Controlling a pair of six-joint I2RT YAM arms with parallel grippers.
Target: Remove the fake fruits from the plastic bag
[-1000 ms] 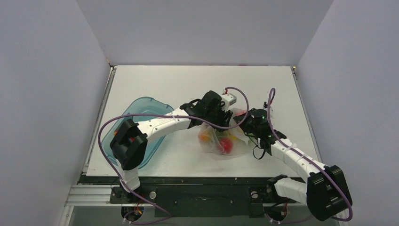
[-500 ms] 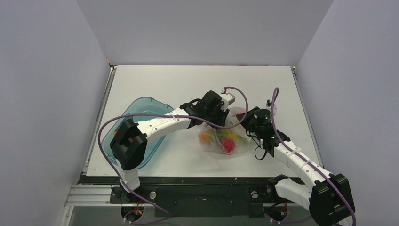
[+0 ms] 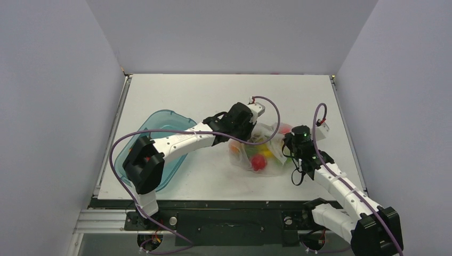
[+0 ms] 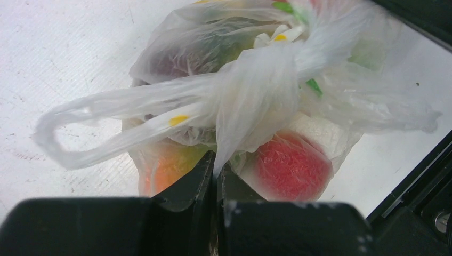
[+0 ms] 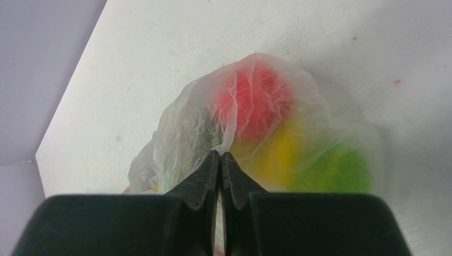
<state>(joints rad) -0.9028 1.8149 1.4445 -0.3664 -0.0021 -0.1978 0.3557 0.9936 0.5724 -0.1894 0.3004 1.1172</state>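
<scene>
The plastic bag (image 3: 261,152) lies mid-table between both arms, knotted at its handles (image 4: 256,85). Fake fruits show through the film: a red one (image 4: 290,168), an orange-green one (image 4: 168,165), a second red one (image 5: 256,101), a yellow one (image 5: 280,152) and a green one (image 5: 336,170). My left gripper (image 4: 216,165) is shut on a fold of the bag just below the knot. From the bag's right side, my right gripper (image 5: 220,156) is shut on a pinch of its film. In the top view the left gripper (image 3: 246,132) and right gripper (image 3: 285,152) sit at opposite sides of the bag.
A translucent teal-blue tray (image 3: 154,128) stands at the left of the table, partly under the left arm. Grey walls close in the table on three sides. Purple cables loop over both arms.
Both grippers have shut on the bag's film. The right arm has drawn back to the right, stretching the bag that way; the left wrist shifted slightly.
</scene>
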